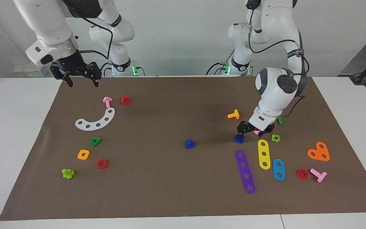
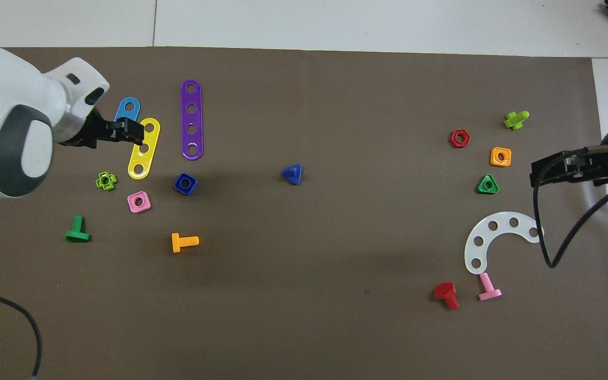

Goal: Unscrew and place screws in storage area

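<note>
The dark-blue square nut (image 1: 239,138) (image 2: 185,183) lies flat on the brown mat (image 1: 170,190), free of any grip. The dark-blue triangular-headed bolt (image 1: 189,143) (image 2: 292,173) lies alone near the mat's middle. My left gripper (image 1: 254,131) (image 2: 127,132) hangs open and empty well above the mat, over the end of a yellow strip (image 2: 144,149) beside a blue strip. My right gripper (image 1: 83,83) (image 2: 540,174) waits open and raised over the mat's edge at the right arm's end.
Around the left gripper lie a purple strip (image 1: 245,171), a blue strip (image 1: 278,169), an orange bolt (image 1: 233,114), a green T-bolt (image 2: 77,231), a light-green nut (image 1: 275,137) and an orange plate (image 1: 319,151). A white arc (image 1: 95,120) and several nuts and bolts lie at the right arm's end.
</note>
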{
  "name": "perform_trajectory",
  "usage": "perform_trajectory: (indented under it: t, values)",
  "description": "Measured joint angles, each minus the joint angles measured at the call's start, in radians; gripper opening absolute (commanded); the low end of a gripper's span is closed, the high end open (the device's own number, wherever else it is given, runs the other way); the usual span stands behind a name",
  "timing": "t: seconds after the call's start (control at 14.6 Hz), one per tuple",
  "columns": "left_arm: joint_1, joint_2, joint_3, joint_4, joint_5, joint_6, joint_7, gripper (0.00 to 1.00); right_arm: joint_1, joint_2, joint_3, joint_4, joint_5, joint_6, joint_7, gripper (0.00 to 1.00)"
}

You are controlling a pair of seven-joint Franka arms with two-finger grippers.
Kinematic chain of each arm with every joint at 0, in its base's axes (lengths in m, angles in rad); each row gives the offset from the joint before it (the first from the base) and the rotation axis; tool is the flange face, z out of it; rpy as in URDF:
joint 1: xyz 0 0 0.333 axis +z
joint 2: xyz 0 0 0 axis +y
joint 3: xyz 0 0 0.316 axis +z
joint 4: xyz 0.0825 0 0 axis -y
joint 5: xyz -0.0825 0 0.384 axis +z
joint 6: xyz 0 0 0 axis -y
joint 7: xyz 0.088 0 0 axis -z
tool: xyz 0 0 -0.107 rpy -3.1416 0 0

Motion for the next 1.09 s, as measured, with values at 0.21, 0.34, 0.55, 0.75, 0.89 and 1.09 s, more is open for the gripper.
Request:
perform_trajectory:
  t: [0.21, 0.34, 0.55, 0.75, 0.89, 1.09]
  values:
    - [0.073, -0.011, 0.001, 0.122, 0.060, -0.180, 0.080, 1.00, 0.000, 0.000, 0.000, 0.000, 0.000, 0.000, 0.000, 1.00]
    - [0.075, -0.012, -0.001, 0.196, 0.088, -0.288, 0.087, 1.00, 0.000, 0.000, 0.000, 0.000, 0.000, 0.000, 0.000, 1.00]
    - [0.070, -0.013, -0.013, 0.248, 0.090, -0.372, 0.087, 1.00, 0.000, 0.000, 0.000, 0.000, 0.000, 0.000, 0.000, 1.00]
    - [0.064, -0.023, -0.035, 0.279, 0.090, -0.393, 0.087, 1.00, 0.000, 0.000, 0.000, 0.000, 0.000, 0.000, 0.000, 1.00]
    - [0.056, -0.050, -0.041, 0.286, 0.090, -0.393, 0.087, 1.00, 0.000, 0.000, 0.000, 0.000, 0.000, 0.000, 0.000, 1.00]
    - [0.055, -0.081, -0.043, 0.283, 0.090, -0.400, 0.087, 1.00, 0.000, 0.000, 0.000, 0.000, 0.000, 0.000, 0.000, 1.00]
